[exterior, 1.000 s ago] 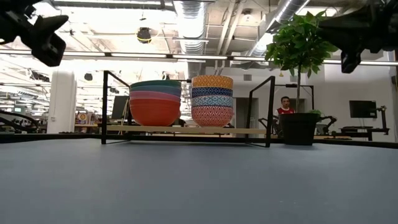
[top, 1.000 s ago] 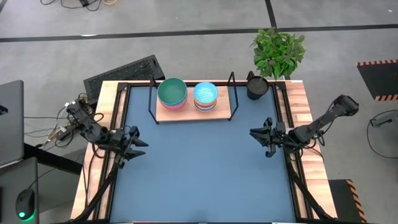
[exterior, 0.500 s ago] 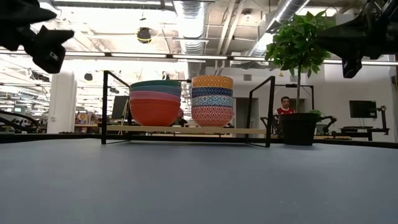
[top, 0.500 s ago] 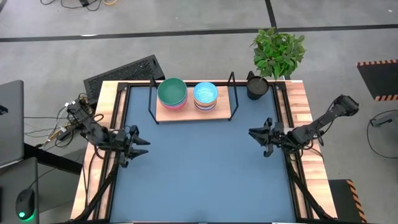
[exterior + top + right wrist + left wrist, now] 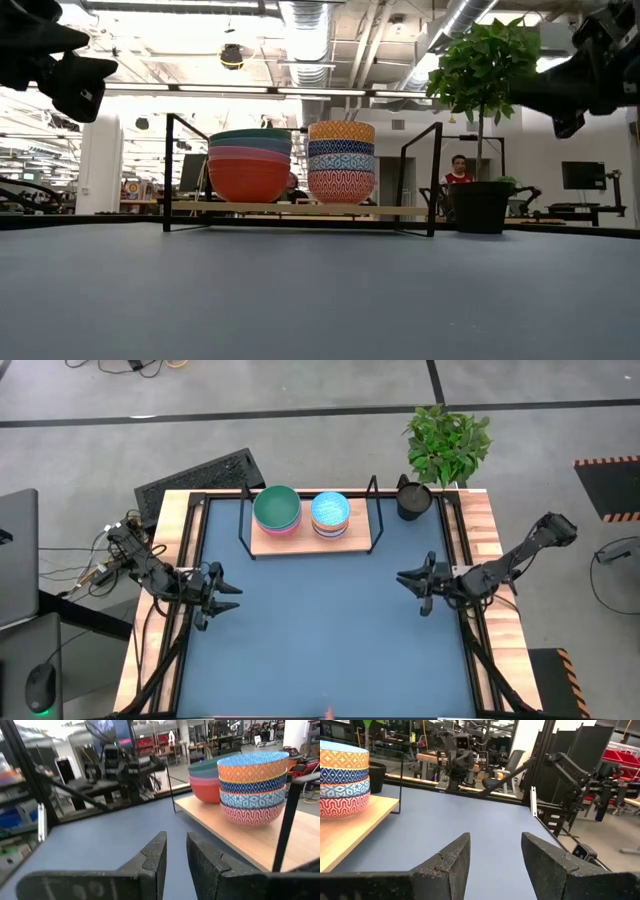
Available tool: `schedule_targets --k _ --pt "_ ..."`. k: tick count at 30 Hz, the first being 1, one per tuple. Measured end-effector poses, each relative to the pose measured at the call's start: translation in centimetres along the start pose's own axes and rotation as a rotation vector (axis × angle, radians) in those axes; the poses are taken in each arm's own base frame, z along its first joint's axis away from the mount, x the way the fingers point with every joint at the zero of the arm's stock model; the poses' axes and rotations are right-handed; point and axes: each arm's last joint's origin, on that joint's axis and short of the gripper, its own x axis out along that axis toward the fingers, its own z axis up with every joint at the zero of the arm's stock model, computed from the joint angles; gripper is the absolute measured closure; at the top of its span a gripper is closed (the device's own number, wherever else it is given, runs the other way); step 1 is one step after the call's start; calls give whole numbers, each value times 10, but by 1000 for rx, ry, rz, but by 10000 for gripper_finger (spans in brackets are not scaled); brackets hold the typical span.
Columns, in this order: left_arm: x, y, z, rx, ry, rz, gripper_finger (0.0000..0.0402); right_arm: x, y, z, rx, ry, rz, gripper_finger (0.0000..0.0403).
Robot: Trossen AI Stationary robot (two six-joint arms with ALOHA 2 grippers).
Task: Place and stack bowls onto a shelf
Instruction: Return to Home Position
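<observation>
The wooden shelf [image 5: 362,538] with its thin black wire frame is set at the 12 o'clock edge of the blue worktop [image 5: 320,650]. Two stacks of bowls are carried on its board, side by side and just apart. The plain stack [image 5: 277,508] is placed toward 11 o'clock; in the low view it [image 5: 250,165] is seen with a teal bowl uppermost, pink beneath, and a red-orange bowl at the bottom. The patterned stack [image 5: 330,513] is placed beside it toward 12 o'clock; four bowls are counted there in the low view [image 5: 341,160]: orange dotted on top, then dark blue, pale blue, and red-and-white at the base. Both stacks are seated upright.

A black pot [image 5: 413,498] is stood just off the shelf's end at 1 o'clock, and a plant [image 5: 447,442] is seen growing from it.

The left gripper [image 5: 230,598] is held above the worktop at 9 o'clock, well apart from the shelf. Its fingers [image 5: 447,865] are parted by a moderate gap and nothing is held between them. The right gripper [image 5: 412,590] is held at 3 o'clock, likewise well clear of the shelf. Its fingers [image 5: 150,860] are separated by only a narrow gap, and nothing is gripped.

A person [image 5: 458,172] in a red top is seen far behind the table in the low view.
</observation>
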Motion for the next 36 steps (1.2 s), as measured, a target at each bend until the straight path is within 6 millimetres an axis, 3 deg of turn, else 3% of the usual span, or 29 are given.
schedule_targets --k 16,36 --pt "0 0 0 1 1 0 239 -1 -5 -18 -147 144 -30 300" --pt "0 0 0 2 1 0 239 -2 -6 -19 -160 157 -33 300"
